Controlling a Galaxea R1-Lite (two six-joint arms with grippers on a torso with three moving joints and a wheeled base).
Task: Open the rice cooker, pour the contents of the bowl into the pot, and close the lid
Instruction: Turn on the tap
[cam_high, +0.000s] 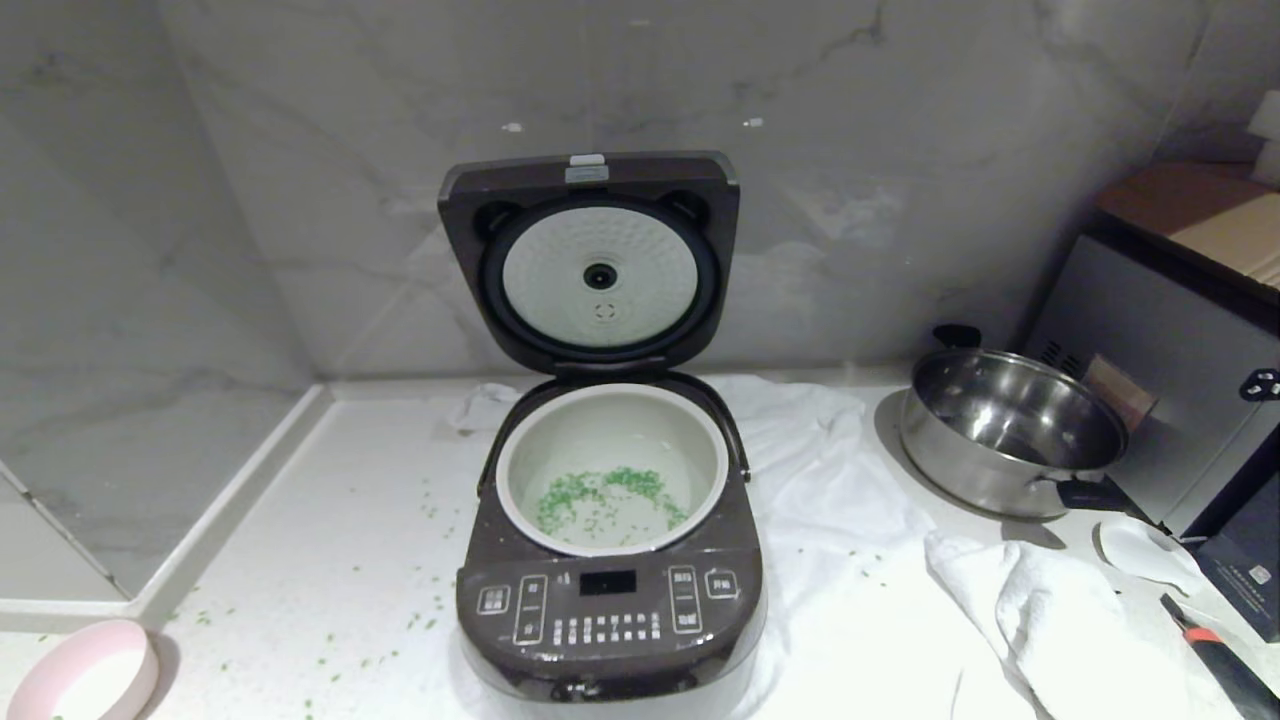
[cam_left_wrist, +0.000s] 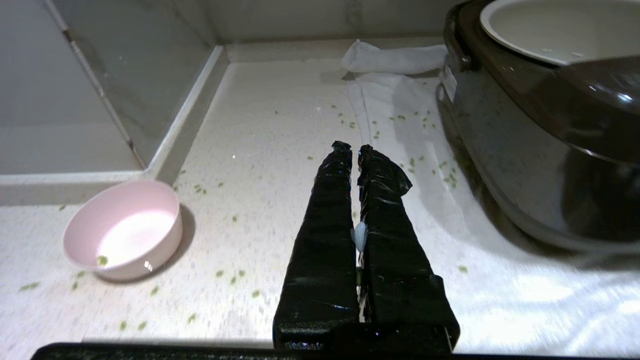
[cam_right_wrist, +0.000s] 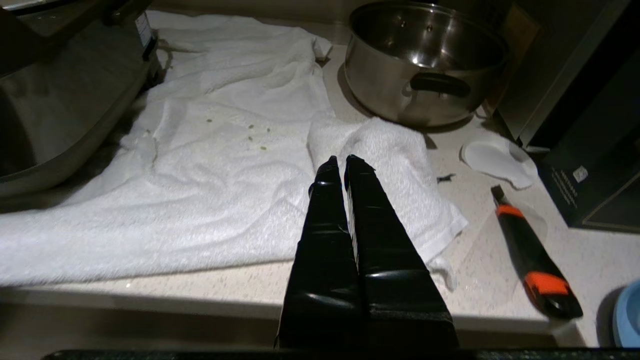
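The rice cooker (cam_high: 610, 560) stands on the bench (cam_high: 330, 520) with its lid (cam_high: 590, 260) hinged fully upright against the wall, pale inner plate facing me. In the pot (cam_high: 610, 465) lie the contents (cam_high: 600, 495), green bits in a little water; more of them are scattered over the bench. The pink bowl (cam_left_wrist: 122, 227) sits upright to my left near the bench's front edge, all but empty, one green bit clinging inside.

My left pincer (cam_left_wrist: 355, 150) hangs clenched on a small whitish bit above the bench, between bowl and cooker. My right pincer (cam_right_wrist: 345, 162) is likewise clenched but empty over the white towel (cam_right_wrist: 210, 175), short of the steel pan (cam_right_wrist: 425, 60) and the orange-and-black knife (cam_right_wrist: 530, 260).

Pouring looks done; what remains, I judge, is the lid. It is stiff and probably sprung at the hinge, with a smooth, likely slippery shell, so I would not pinch it. Better to press on its upper edge near the grey tab (cam_high: 586, 168), swing it forward, then push down until it latches, taking care the cooker does not slide on the towel.
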